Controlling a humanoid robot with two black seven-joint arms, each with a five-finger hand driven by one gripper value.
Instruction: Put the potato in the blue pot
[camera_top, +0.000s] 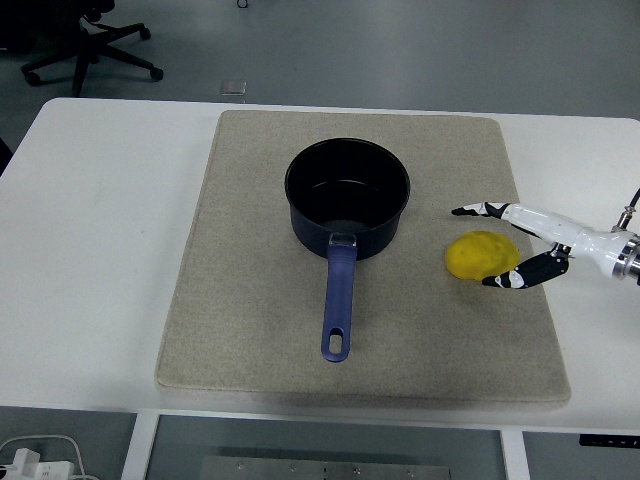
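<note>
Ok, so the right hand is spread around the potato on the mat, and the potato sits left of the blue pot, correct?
Not quite. The head view shows the potato to the right of the blue pot, not left. The rest holds: the right hand is spread around it, on the mat.

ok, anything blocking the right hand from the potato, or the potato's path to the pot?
Nothing visible. The right hand is open, its fingers either side of the potato. Only bare mat lies between the potato and the blue pot, which looks empty; its handle points toward the table's near edge, off that path.
</note>
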